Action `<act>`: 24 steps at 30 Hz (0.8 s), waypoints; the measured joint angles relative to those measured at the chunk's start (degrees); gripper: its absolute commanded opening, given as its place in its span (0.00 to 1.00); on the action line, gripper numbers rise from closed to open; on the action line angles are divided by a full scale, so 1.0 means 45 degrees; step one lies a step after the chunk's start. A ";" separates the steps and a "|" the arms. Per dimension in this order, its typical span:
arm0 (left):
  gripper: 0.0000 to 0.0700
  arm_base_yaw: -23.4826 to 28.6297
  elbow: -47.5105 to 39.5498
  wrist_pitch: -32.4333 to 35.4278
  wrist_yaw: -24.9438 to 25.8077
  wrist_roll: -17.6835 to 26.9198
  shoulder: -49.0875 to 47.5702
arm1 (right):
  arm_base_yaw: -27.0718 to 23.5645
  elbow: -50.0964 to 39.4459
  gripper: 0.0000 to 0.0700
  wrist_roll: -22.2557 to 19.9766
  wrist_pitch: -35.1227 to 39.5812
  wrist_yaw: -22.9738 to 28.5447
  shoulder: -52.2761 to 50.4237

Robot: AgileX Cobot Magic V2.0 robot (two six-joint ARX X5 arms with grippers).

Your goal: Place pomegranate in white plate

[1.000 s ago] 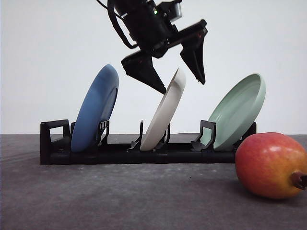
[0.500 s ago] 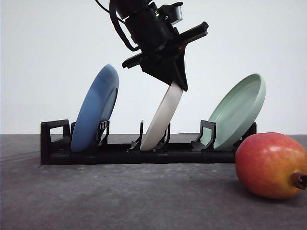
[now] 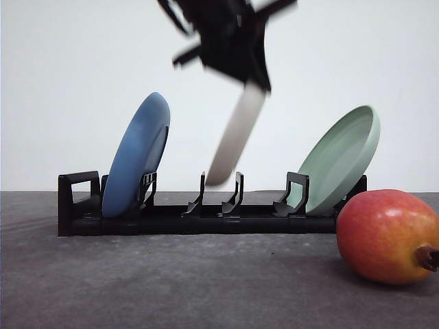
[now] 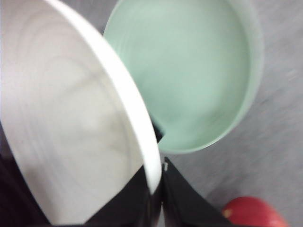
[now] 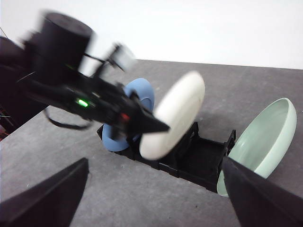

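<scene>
Left gripper [image 3: 255, 77], top centre of frame, clamped on rim of round matte off-white plate [image 3: 234, 137], plate clear of black rack [image 3: 171, 218]; right gripper [image 5: 151, 198] spread wide, empty. Red-orange round pomegranate [image 3: 387, 235] on grey table [image 3: 171, 288], lower right; likely firm, smooth, rolls easily, so grasp across middle

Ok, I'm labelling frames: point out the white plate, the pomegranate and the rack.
white plate [image 3: 236, 133], front view, middle of its edge-on body.
pomegranate [image 3: 384, 236], front view, centre of its red skin.
rack [image 3: 206, 223], front view, black base bar.
</scene>
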 measured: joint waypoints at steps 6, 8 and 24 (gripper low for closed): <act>0.00 -0.0477 0.0000 -0.0090 0.0000 0.0000 -0.1861 | 0.0000 0.0000 0.82 0.0000 -0.0015 0.0000 0.0000; 0.00 -0.0808 0.0000 -0.0480 -0.0005 0.0000 -0.2387 | 0.0000 0.0000 0.82 0.0000 -0.0024 0.0000 0.0000; 0.00 -0.5540 -0.0216 -0.6885 -0.3168 0.0248 -0.4426 | 0.0000 0.0000 0.82 0.0107 -0.0137 0.0000 0.0000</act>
